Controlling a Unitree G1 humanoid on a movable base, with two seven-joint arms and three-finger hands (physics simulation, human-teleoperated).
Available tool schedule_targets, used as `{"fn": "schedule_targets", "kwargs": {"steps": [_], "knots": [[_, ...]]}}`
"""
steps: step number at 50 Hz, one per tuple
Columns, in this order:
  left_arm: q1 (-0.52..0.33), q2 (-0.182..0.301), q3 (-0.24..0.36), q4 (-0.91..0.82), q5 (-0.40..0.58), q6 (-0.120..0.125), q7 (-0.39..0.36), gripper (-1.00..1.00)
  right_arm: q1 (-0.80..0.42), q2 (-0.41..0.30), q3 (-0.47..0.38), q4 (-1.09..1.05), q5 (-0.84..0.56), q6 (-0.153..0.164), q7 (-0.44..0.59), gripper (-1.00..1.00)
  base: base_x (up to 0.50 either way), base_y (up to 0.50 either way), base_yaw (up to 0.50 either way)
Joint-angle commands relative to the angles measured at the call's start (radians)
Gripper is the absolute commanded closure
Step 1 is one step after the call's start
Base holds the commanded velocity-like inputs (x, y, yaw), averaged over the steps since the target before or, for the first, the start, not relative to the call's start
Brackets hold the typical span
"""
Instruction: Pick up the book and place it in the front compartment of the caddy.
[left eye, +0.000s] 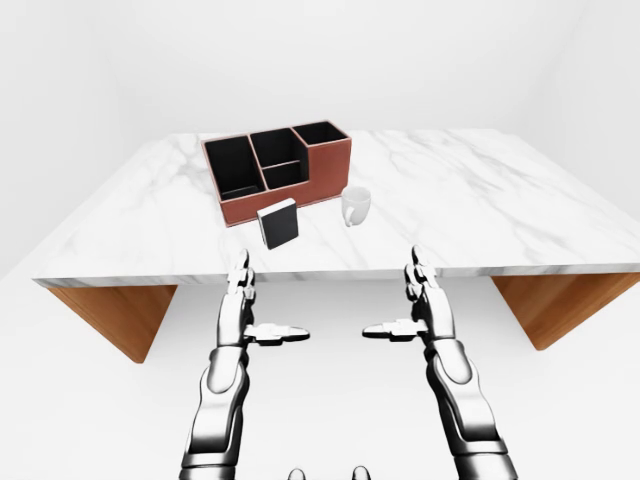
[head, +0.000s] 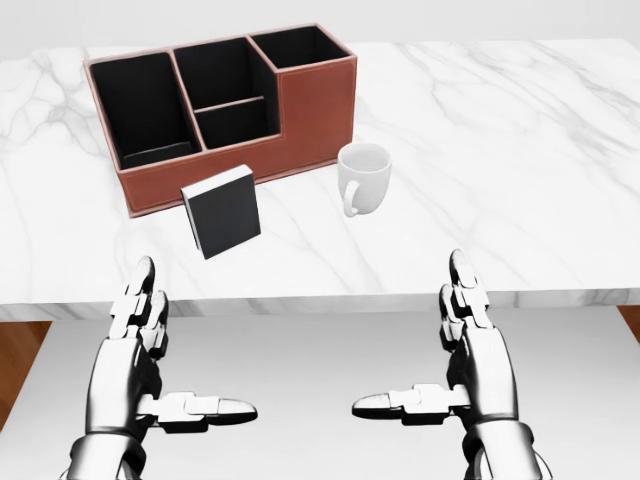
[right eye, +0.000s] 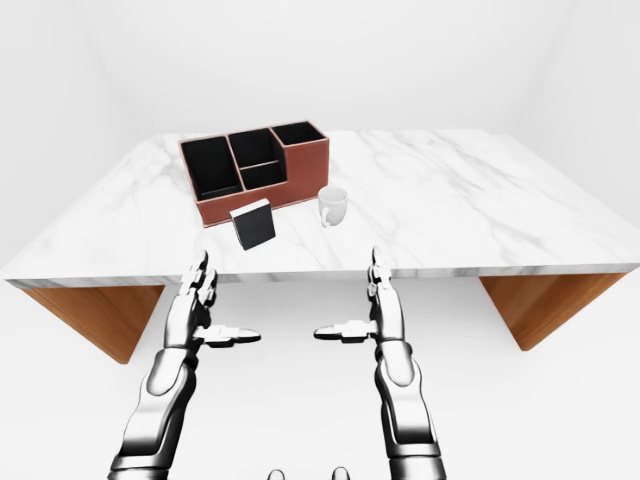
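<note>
Both hands are open and hold nothing. In the head view, the left hand (head: 145, 375) is at the bottom left. Its fingers point up toward the table and its thumb sticks out to the right. The right hand (head: 465, 365) is at the bottom right and looks the same, but its thumb sticks out to the left. The two thumbs point at each other with a gap between them. Both hands are mostly below the near edge of the table (head: 520, 170), with their fingertips reaching up past it in the view, and do not touch it.

The table has a white marble top with grey lines in it. In the left-eye view you can see brown wooden legs under both ends.

The book (head: 222, 211) is dark with a pale edge on top. It stands up on the table, tilted a little, near the edge closest to the hands. It is above the left hand in the head view and well apart from it. It is just below the caddy (head: 300, 130), and I cannot tell if the two touch.

The caddy is a reddish-brown box with black insides. It sits at a slant on the left part of the table. It has one long part on the left, two small parts in the middle, and a taller part on the right. All of them look empty.

A white mug (head: 364, 176) stands just to the right of the book, near the caddy's lower right corner. Its handle is on the left side.
</note>
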Motion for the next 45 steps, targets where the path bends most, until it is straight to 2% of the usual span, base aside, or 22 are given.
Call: {"fn": "schedule_targets", "kwargs": {"steps": [1, 5, 8, 11, 13, 24, 45], "knots": [[0.007, 0.013, 0.024, -0.023, -0.007, 0.014, -0.027, -1.0, -0.003, -0.012, -0.025, -0.009, 0.015, 0.028, 0.023, -1.0, 0.0, 0.0, 0.0], [0.005, 0.014, 0.026, -0.021, -0.007, 0.015, -0.028, -1.0, 0.007, -0.012, -0.024, -0.035, 0.016, 0.039, 0.026, -1.0, 0.0, 0.0, 0.0], [0.007, 0.014, 0.027, -0.037, -0.008, 0.028, -0.029, -1.0, 0.008, -0.013, -0.026, -0.047, 0.02, 0.048, 0.029, -1.0, 0.0, 0.0, 0.0], [0.005, 0.017, 0.032, -0.065, -0.012, 0.053, -0.032, -1.0, 0.013, -0.013, -0.026, -0.082, 0.023, 0.076, 0.031, -1.0, 0.0, 0.0, 0.0], [0.012, 0.018, 0.033, -0.109, -0.014, 0.086, -0.034, -1.0, 0.011, -0.014, -0.028, -0.1, 0.024, 0.08, 0.032, -1.0, 0.0, 0.0, 0.0], [0.026, 0.019, 0.04, -0.274, -0.02, 0.087, -0.046, -1.0, 0.025, -0.018, -0.039, -0.236, 0.024, 0.08, 0.035, -1.0, 0.0, 0.0, 0.0], [0.021, 0.026, 0.068, -0.409, -0.012, 0.087, -0.058, -1.0, 0.019, -0.022, -0.079, -0.408, 0.059, 0.08, 0.037, -1.0, 0.0, 0.0, 0.0]]}}
